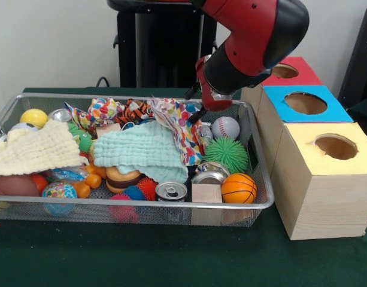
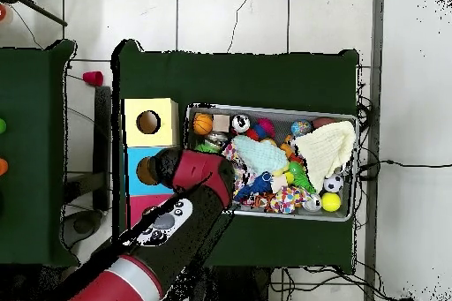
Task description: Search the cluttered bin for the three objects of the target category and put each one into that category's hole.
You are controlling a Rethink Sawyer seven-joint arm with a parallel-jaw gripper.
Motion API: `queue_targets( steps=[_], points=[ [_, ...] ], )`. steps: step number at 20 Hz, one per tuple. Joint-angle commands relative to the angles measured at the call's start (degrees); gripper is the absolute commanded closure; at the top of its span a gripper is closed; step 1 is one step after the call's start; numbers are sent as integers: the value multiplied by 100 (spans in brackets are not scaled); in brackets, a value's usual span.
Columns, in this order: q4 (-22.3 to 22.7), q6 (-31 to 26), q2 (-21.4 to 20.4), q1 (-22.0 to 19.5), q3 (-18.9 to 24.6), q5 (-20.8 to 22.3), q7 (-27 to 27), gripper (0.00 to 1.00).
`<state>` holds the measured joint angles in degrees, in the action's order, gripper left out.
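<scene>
The silver wire-mesh bin [image 1: 141,204] is full of toys and cloths; it also shows in the overhead view [image 2: 265,109]. My gripper [image 1: 199,115] hangs over the bin's far right corner, down at a colourful patterned cloth [image 1: 180,125]. In the overhead view the arm [image 2: 205,176] hides it. A crinkly see-through piece [image 1: 66,174] shows under the pale yellow cloth [image 1: 33,149]; I cannot tell whether it is a bottle. No other bottle shows clearly. The round hole [image 1: 305,103] in the blue-topped box lies right of the bin, partly hidden in the overhead view [image 2: 144,170].
A red-topped box [image 1: 288,70] and a yellow-topped box [image 1: 335,146] flank the blue one. Two metal cans [image 1: 171,191] [image 1: 209,174], a mint cloth [image 1: 144,149], a green spiky ball [image 1: 226,153], a baseball [image 1: 226,127] and a small basketball [image 1: 238,188] lie in the bin.
</scene>
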<state>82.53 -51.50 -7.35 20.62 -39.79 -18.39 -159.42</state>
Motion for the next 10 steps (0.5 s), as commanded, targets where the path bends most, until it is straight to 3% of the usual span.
queue_targets(
  steps=[1,6,10],
  points=[
    [-395,-326,-107,94,164,321,-514,0],
    [-350,-435,-503,117,251,182,-516,0],
    [-331,-503,-588,48,318,168,-481,0]
  ],
)
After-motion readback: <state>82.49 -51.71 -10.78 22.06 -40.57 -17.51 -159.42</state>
